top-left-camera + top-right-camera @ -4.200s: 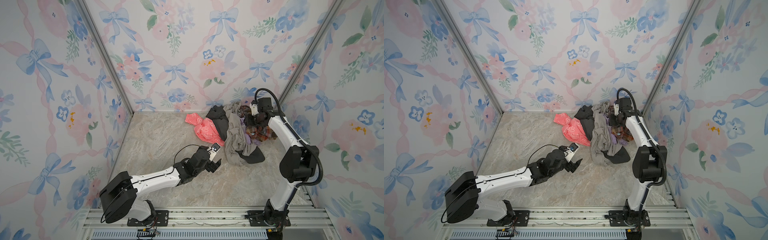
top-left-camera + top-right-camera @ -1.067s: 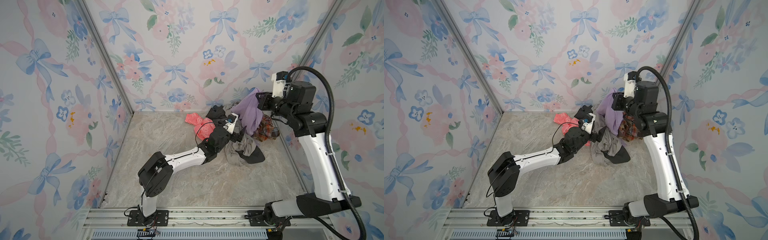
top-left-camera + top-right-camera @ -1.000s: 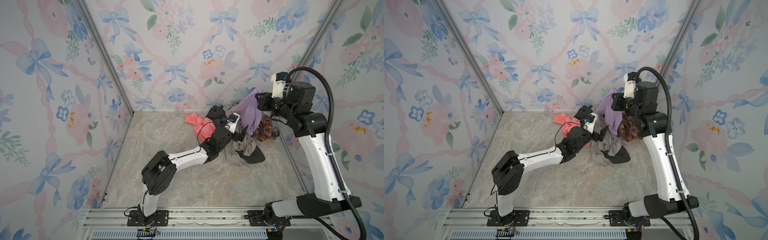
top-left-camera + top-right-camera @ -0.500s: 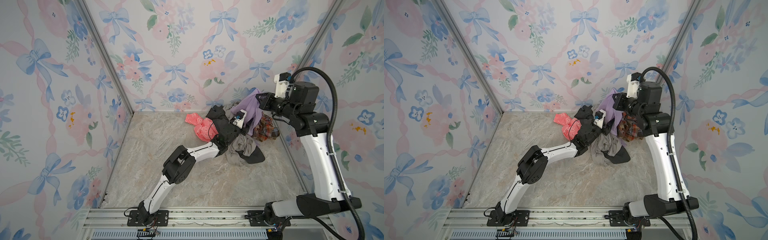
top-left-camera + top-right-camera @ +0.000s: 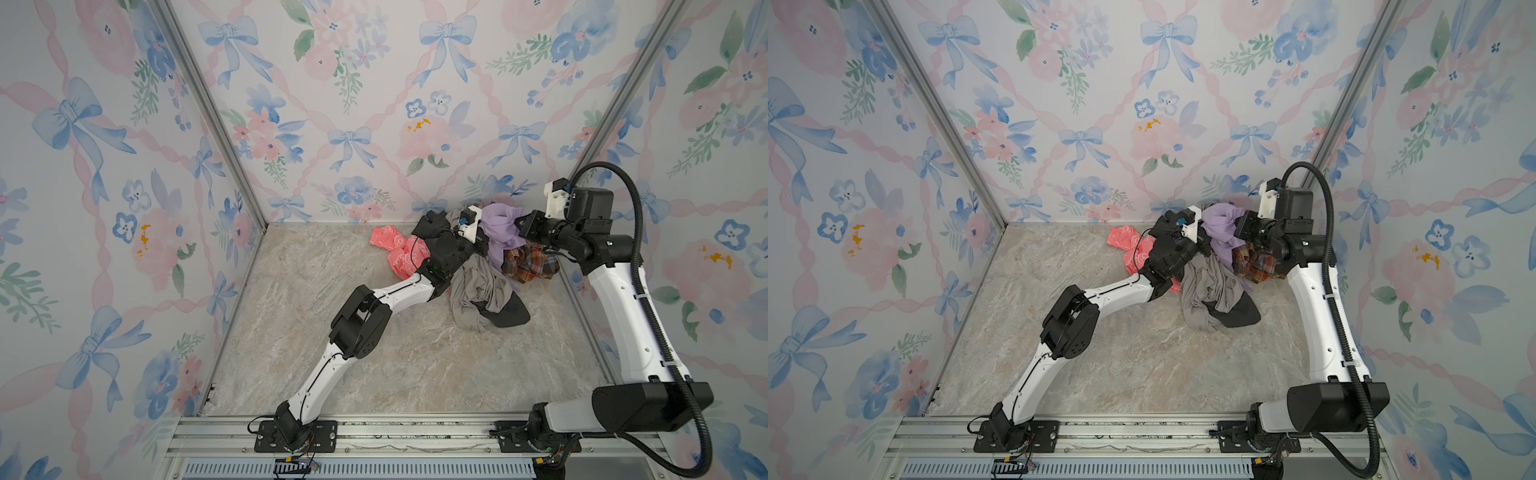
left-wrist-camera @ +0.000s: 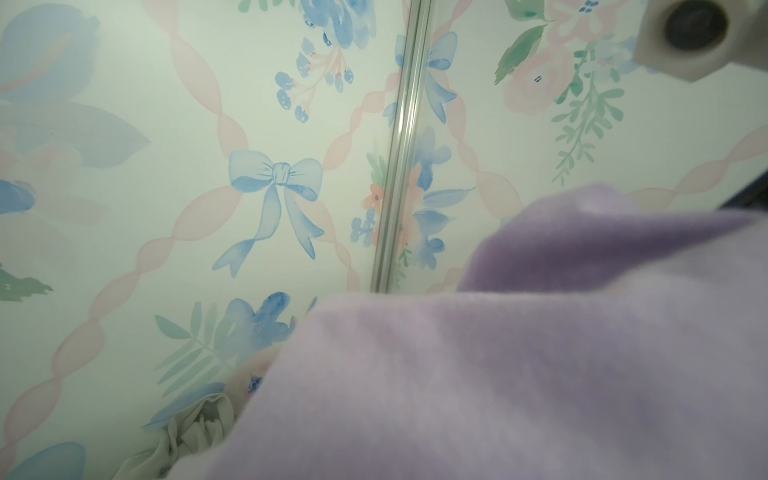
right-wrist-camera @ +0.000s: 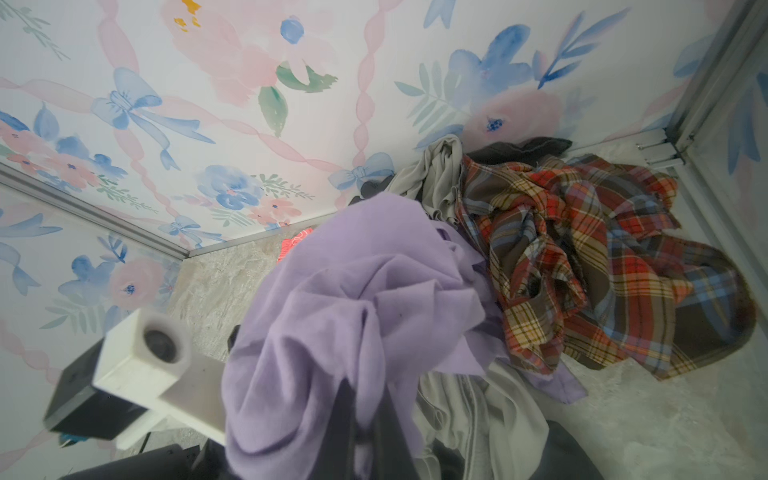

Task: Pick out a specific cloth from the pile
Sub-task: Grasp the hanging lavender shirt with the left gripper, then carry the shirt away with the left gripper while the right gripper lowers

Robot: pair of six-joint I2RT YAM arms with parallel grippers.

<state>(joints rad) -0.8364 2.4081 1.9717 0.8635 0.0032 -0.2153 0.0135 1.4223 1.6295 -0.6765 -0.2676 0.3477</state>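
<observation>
Right end effector [image 5: 519,226] and left end effector [image 5: 481,246] both pinch the soft plain light purple cloth [image 5: 498,228], at one o'clock on the heap of mixed clothes [image 5: 478,291]. Lift slowly so the others stay down.

Walls [image 5: 374,104] papered with blue bows and pink flowers meet at metal corner posts [image 5: 232,153] around a beige marbled tabletop [image 5: 436,365].

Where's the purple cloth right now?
In both top views the purple cloth hangs back right, above the pile, held by the right gripper, beside the plaid shirt.
</observation>
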